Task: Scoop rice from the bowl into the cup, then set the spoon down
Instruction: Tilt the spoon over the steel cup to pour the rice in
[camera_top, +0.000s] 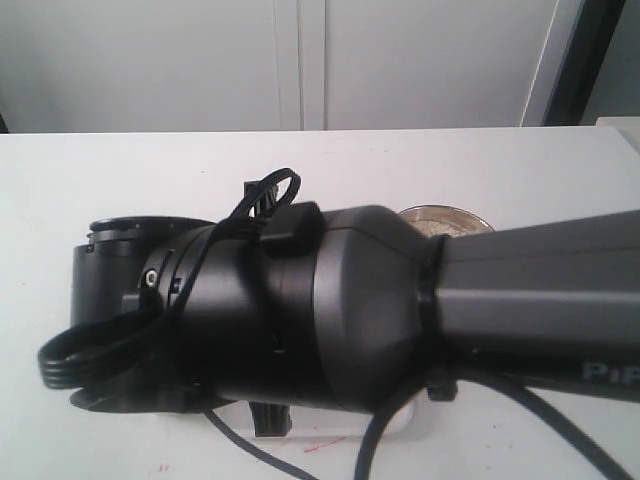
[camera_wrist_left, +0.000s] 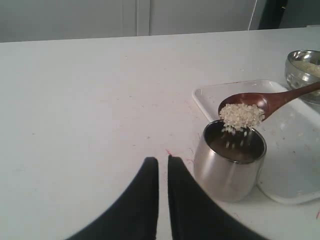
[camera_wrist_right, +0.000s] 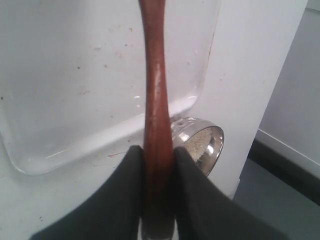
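In the left wrist view the wooden spoon (camera_wrist_left: 280, 97) hangs tilted over the steel cup (camera_wrist_left: 227, 167), and rice (camera_wrist_left: 241, 116) slides off its head into the cup. The cup stands at the tray's corner, just beside my left gripper (camera_wrist_left: 163, 160), which is slightly open and empty. My right gripper (camera_wrist_right: 158, 147) is shut on the spoon (camera_wrist_right: 156, 100) at its handle. The steel bowl (camera_wrist_right: 202, 145) with rice lies past the tray; its rim (camera_top: 445, 218) peeks over my right arm (camera_top: 400, 310) in the exterior view, where that arm hides the cup and spoon.
A white rectangular tray (camera_wrist_left: 295, 150) lies between cup and bowl (camera_wrist_left: 304, 70), with a few stray grains on it. The table's far edge meets a white wall. In the right wrist view the table edge drops off close beside the bowl.
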